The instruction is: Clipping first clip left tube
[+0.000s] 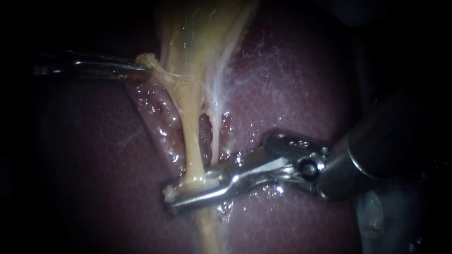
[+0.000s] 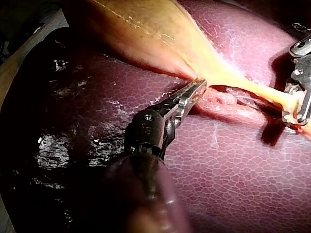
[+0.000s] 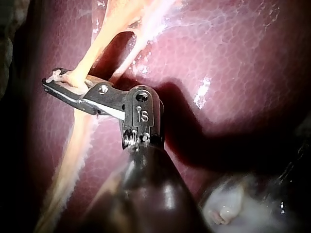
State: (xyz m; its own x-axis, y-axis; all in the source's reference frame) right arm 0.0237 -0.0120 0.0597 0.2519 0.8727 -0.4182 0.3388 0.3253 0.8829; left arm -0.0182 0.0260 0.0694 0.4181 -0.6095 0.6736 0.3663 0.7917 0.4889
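Two tubes drop from gallbladder [image 1: 188,28] toward 6 o'clock: left tube [image 1: 189,136] yellow, waxy, thicker; right tube [image 1: 214,136] pale, thin. From 3 o'clock, right instrument [image 1: 178,193] hand pinches left tube crosswise. Best: seat square, tips past far edge, off glossy liver [image 1: 306,84]. At 10 o'clock, left instrument [image 1: 147,73] hand pinches gallbladder fringe, tensioning.
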